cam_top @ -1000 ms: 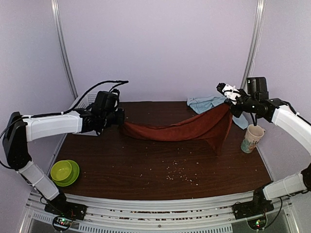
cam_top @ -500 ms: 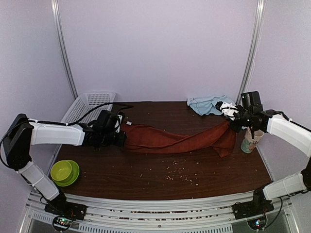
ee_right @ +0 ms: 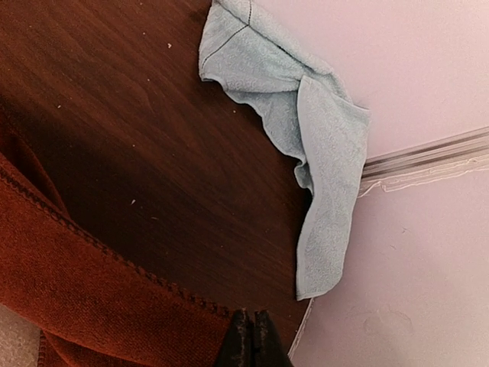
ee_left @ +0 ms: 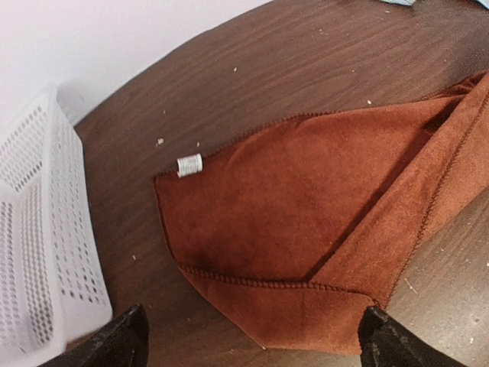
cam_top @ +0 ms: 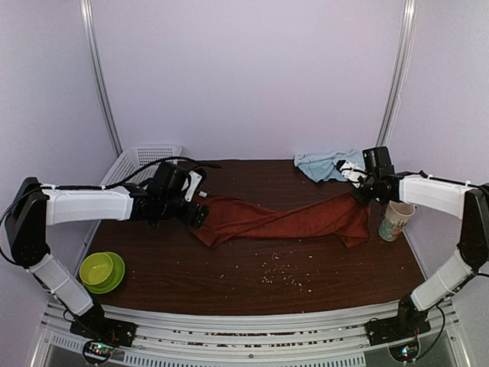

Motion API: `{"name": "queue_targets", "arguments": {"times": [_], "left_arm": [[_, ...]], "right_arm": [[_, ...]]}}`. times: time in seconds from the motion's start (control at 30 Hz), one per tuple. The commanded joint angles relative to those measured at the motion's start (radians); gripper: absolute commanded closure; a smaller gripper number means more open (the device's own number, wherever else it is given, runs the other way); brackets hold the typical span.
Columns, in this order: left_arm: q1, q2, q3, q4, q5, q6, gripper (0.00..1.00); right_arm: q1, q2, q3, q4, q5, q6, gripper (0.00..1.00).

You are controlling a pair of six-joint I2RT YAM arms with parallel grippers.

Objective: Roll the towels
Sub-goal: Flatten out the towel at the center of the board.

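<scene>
The rust-red towel [cam_top: 283, 222] lies stretched across the table's middle, twisted and partly folded. Its left end [ee_left: 306, 229] rests flat on the wood with one corner folded over. My left gripper [cam_top: 201, 218] hovers at that end, open [ee_left: 252, 345], its fingers wide apart on either side of the folded corner and not gripping it. My right gripper [cam_top: 355, 196] is shut [ee_right: 250, 340] on the red towel's right end [ee_right: 92, 298], which rises slightly off the table. The light-blue towel [cam_top: 325, 164] lies crumpled at the back right [ee_right: 306, 130].
A patterned paper cup [cam_top: 396, 220] stands just right of the right gripper. A white perforated basket [cam_top: 141, 159] sits at the back left [ee_left: 38, 252]. A green bowl [cam_top: 102, 271] is at the front left. Crumbs [cam_top: 283, 271] are scattered in front of the towel.
Both arms came down and laid the hanging red towel on the table. My left gripper opened and let go of the left end. The right gripper stayed shut and moved inward.
</scene>
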Motion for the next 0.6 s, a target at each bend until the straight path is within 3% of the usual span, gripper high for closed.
{"name": "queue_targets", "arguments": {"times": [0.0, 0.2, 0.43, 0.57], "left_arm": [[-0.003, 0.052, 0.070, 0.024, -0.004, 0.318, 0.02], [-0.012, 0.129, 0.161, -0.048, 0.135, 0.738, 0.02], [-0.014, 0.413, 0.503, -0.421, 0.319, 0.840, 0.02], [-0.012, 0.492, 0.583, -0.507, 0.390, 0.855, 0.05]], "right_arm": [[-0.018, 0.014, 0.066, 0.002, 0.007, 0.018, 1.00], [-0.028, 0.023, 0.090, -0.024, -0.043, 0.002, 1.00], [-0.029, 0.016, 0.101, -0.035, -0.074, 0.019, 1.00], [-0.029, 0.010, 0.105, -0.039, -0.079, 0.023, 1.00]]}}
